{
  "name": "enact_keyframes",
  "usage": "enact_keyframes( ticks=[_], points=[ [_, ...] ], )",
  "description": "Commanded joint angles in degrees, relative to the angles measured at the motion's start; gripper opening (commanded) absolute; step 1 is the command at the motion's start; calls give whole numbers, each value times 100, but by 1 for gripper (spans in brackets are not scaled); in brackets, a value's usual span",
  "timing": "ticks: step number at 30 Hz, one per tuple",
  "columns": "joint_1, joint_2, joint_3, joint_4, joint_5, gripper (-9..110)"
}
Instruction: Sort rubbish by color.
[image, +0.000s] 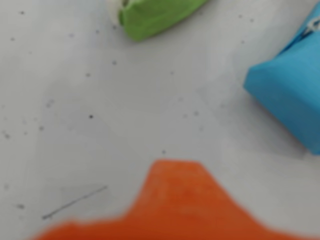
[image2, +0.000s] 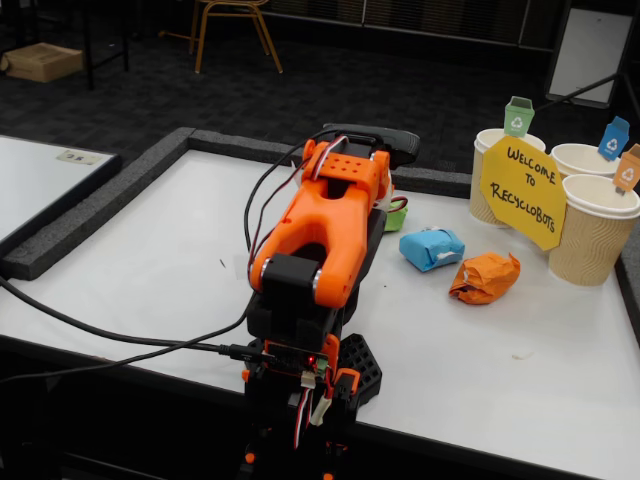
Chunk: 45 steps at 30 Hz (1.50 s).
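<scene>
Three paper lumps of rubbish lie on the white table. In the fixed view the orange lump (image2: 486, 277) is nearest the cups, the light blue lump (image2: 432, 248) lies left of it, and the green lump (image2: 396, 215) peeks out from behind the folded orange arm (image2: 325, 235). The wrist view shows the green lump (image: 155, 17) at the top edge and the blue lump (image: 290, 95) at the right. Only a blurred orange part of my gripper (image: 175, 200) shows along the bottom edge, clear of both lumps. Its jaws are hidden.
Three paper cups (image2: 592, 235) stand at the back right with green (image2: 518, 115), blue (image2: 614, 138) and orange (image2: 628, 170) tags and a yellow sign (image2: 522, 190). A dark foam border (image2: 120, 190) rims the table. Black cables (image2: 120, 340) trail off the front left.
</scene>
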Motion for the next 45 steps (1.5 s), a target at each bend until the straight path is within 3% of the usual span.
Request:
enact_keyframes(
  ticks=[1,45],
  points=[
    [123,193,-369,-9,158,0],
    [193,193,-369,9,132,0]
  ],
)
